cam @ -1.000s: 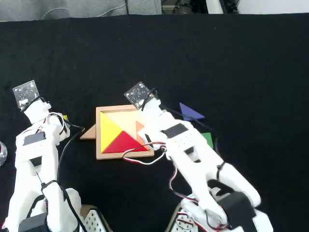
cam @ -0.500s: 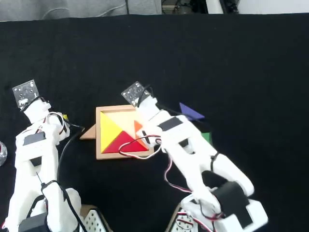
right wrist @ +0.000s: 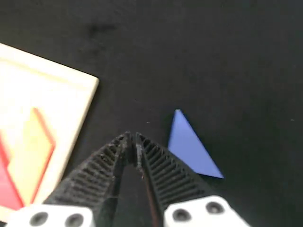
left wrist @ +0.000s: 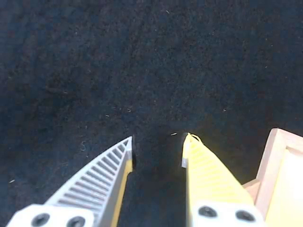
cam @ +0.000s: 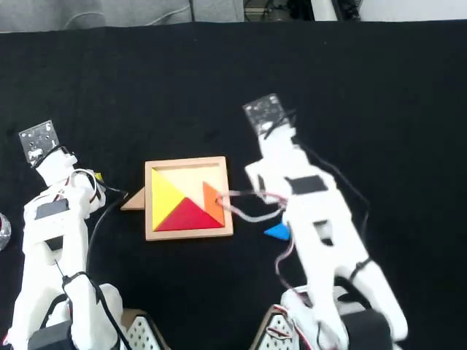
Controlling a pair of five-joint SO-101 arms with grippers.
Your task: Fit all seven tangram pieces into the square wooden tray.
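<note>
The square wooden tray point(cam: 149, 200) holds a yellow triangle point(cam: 165, 195), a red triangle point(cam: 187, 216) and an orange parallelogram point(cam: 213, 203) along its right side. A tan triangle point(cam: 134, 201) lies on the cloth against the tray's left edge. My right arm point(cam: 299, 191) stands just right of the tray. Its gripper point(right wrist: 131, 140) is shut on nothing and hovers over bare cloth between the tray corner point(right wrist: 84, 84) and a blue triangle point(right wrist: 191, 148). A bright blue triangle point(cam: 277, 232) lies by that arm. My left gripper point(left wrist: 158, 143) is open over cloth, beside the tray edge point(left wrist: 273, 156).
The black cloth stretches wide and bare behind the tray and to the far right. My left arm point(cam: 52, 213) stands left of the tray. Both arm bases sit at the near edge. A small shiny object point(cam: 3, 227) sits at the far left.
My right arm has swung from over the tray's right side out to the right and farther back. The orange parallelogram stays in the tray. The left arm has not moved.
</note>
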